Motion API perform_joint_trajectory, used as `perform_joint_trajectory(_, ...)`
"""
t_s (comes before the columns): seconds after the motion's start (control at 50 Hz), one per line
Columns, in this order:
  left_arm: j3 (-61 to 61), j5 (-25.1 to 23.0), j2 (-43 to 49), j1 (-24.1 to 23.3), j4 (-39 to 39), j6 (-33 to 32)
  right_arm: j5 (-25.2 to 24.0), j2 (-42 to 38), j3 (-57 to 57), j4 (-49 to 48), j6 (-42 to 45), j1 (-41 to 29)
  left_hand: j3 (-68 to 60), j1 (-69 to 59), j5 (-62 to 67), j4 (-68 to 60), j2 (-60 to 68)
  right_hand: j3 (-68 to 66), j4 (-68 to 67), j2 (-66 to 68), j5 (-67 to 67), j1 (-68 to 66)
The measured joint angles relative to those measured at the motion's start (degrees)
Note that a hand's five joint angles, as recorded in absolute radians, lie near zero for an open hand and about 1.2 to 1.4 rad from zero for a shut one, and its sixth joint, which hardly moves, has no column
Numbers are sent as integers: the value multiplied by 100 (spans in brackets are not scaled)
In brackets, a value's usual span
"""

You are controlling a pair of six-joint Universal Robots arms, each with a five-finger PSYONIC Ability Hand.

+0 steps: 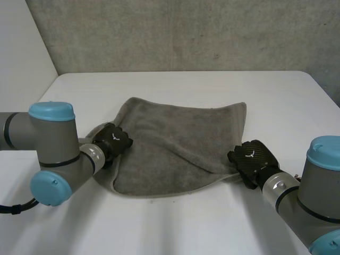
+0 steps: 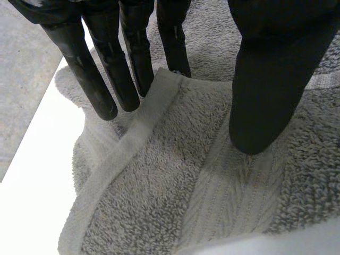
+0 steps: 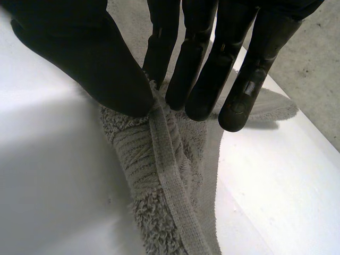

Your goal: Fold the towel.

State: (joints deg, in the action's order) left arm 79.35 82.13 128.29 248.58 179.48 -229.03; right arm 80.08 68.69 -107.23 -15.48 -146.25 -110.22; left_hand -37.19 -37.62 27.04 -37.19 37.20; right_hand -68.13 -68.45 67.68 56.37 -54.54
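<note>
A grey towel (image 1: 180, 143) lies spread on the white table (image 1: 186, 85), its far edge slightly wavy. My left hand (image 1: 112, 141) rests at the towel's left edge. In the left wrist view its straight fingers (image 2: 106, 69) stand on the pale hem, and its thumb (image 2: 265, 95) presses the towel (image 2: 170, 186) well apart from them. My right hand (image 1: 254, 156) is at the towel's near right corner. There its thumb (image 3: 95, 64) and fingers (image 3: 196, 79) pinch the raised hem of the towel (image 3: 159, 159).
A rough concrete wall (image 1: 180, 32) rises behind the table's far edge, and a white wall (image 1: 21, 42) stands at the left. Bare tabletop (image 1: 175, 223) runs in front of the towel between my two arms.
</note>
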Motion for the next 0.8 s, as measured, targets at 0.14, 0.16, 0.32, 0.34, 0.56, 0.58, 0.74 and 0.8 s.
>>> perform_joint_trajectory(0.14, -14, 15, 10, 76, 7, -8, 0, -5, 0, -13, 1, 0, -116, -70, 126, -113, 111, 0, 0, 0, 0, 0)
perform_joint_trajectory(0.16, -14, 15, 15, 98, 8, -9, 0, -5, 0, -15, 1, 0, -80, -27, 98, -78, 65, -1, 0, 0, 0, 0)
perform_joint_trajectory(0.32, 21, 25, 25, 179, 5, -16, -2, -5, -6, -17, 0, -5, 178, 178, -167, 177, -128, -1, 0, 0, 1, 4)
perform_joint_trajectory(0.34, 27, 28, 22, 181, 3, -21, -2, -5, -7, -17, 0, -5, -126, -149, 128, -128, 125, -1, 0, 0, 1, 4)
perform_joint_trajectory(0.56, 359, 157, -376, 302, 63, -89, 16, 20, 7, -8, 3, 4, -3126, -2841, 3042, -3136, 3141, -1, 0, 0, 3, 5)
perform_joint_trajectory(0.58, 431, 210, -486, 320, 81, -82, 25, 28, 19, -2, 3, 6, -3161, -2863, 3077, -3180, 3181, 0, 0, 0, 3, 5)
perform_joint_trajectory(0.74, 1115, 658, -1707, 463, 297, 9, 106, 302, 235, 203, 10, 190, -3224, -2915, 3123, -3241, 3236, 0, 0, 0, 3, 5)
perform_joint_trajectory(0.8, 1325, 727, -2141, 506, 337, 62, 112, 588, 374, 446, 14, 281, -3234, -2917, 3123, -3250, 3236, -1, 0, 0, 4, 5)
